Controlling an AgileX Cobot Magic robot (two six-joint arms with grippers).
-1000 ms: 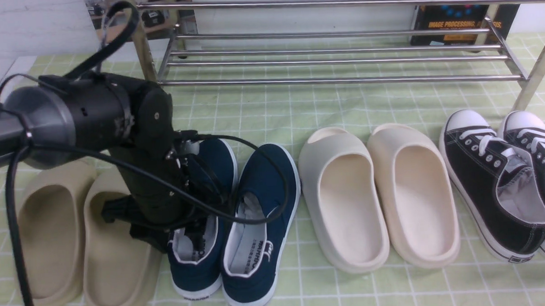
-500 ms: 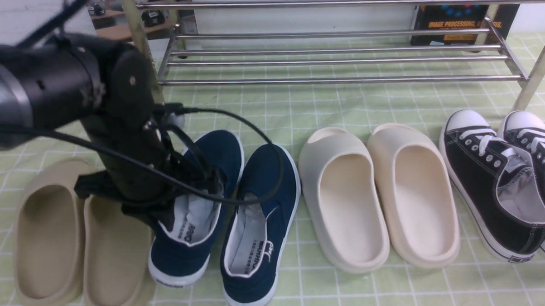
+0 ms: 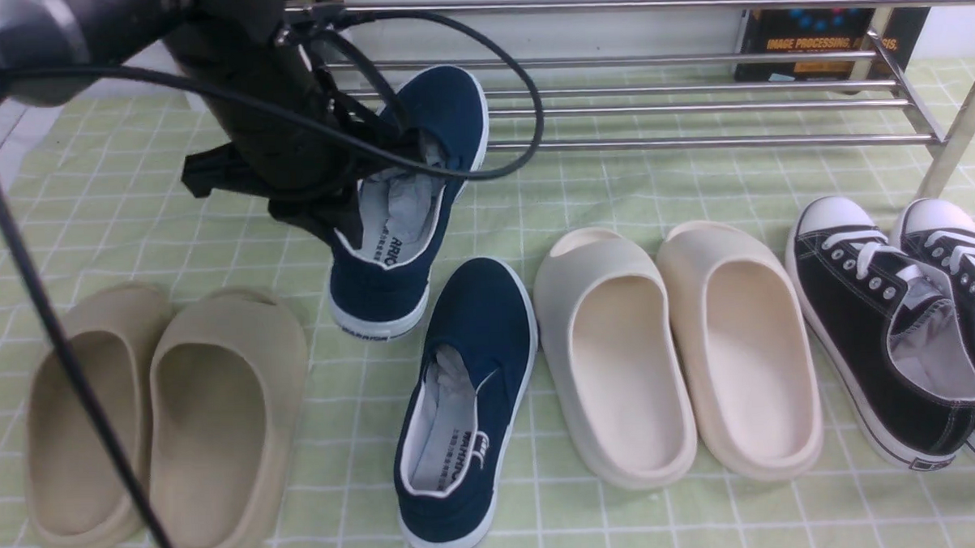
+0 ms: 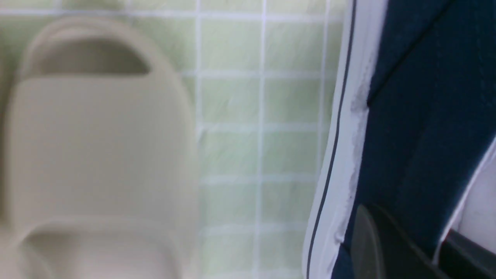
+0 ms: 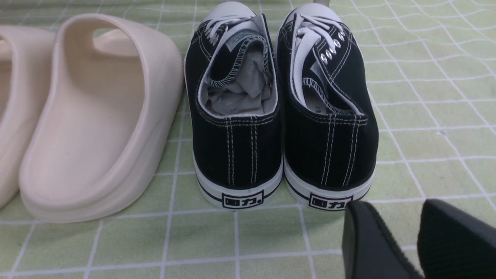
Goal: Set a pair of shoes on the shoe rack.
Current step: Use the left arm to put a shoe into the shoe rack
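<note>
In the upper left of the front view, the left gripper [image 3: 344, 222] is clamped on the side wall of one navy shoe [image 3: 408, 204]. The shoe hangs heel-down just right of it, toe in front of the shoe rack [image 3: 694, 143] rails. Its mate [image 3: 468, 404] lies lower centre on the cloth [image 3: 614, 188]. The right gripper [image 5: 407, 217], fingers slightly apart, holds nothing, near the black sneakers [image 5: 279, 116].

- Open along the lower bars of the rack [image 3: 694, 143], from the middle to the right end.
- Blocked at the left end by left arm [image 3: 246, 96], looping cable [image 3: 540, 114] and lifted navy shoe [image 3: 408, 204].
- Open over the cloth [image 3: 655, 187] between rack and shoe row.
- Widest gap in the row: between tan slippers [image 3: 160, 415] and grounded navy shoe [image 3: 464, 405].
- Tight between cream slippers [image 3: 677, 357] and black sneakers [image 3: 887, 333].
- Open behind the sneaker heels.
</note>
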